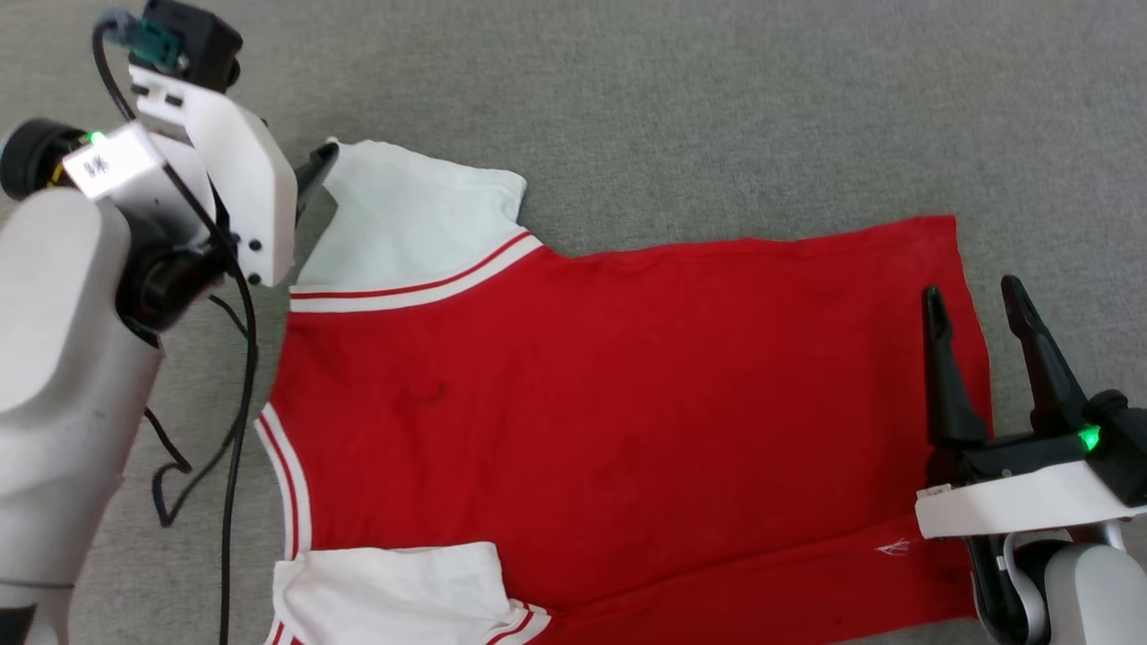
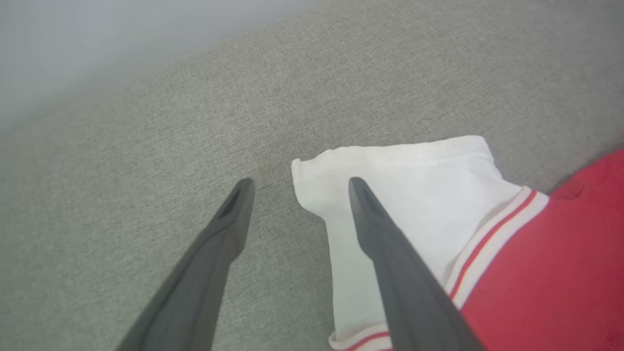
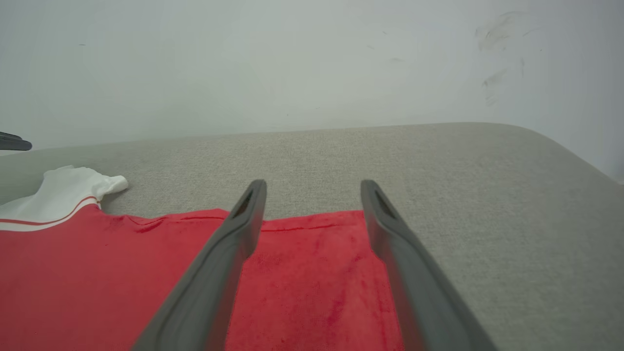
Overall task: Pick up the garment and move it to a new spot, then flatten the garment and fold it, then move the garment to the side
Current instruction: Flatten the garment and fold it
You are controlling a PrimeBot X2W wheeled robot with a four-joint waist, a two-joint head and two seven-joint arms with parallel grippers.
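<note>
Red garment (image 1: 627, 403), white sleeves (image 1: 412, 215), white-and-red striped trim (image 1: 421, 288); grey woven surface (image 1: 717, 107); black cable (image 1: 238, 430)

red garment (image 1: 627, 403) flat on grey surface (image 1: 717, 107)

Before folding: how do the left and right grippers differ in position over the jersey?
The left gripper is at the white sleeve; the right gripper at the garment's red hem. In the head view, the left's fingers are mostly hidden behind its wrist; the right's show fully. Both are open, straddling a cloth edge.
</note>
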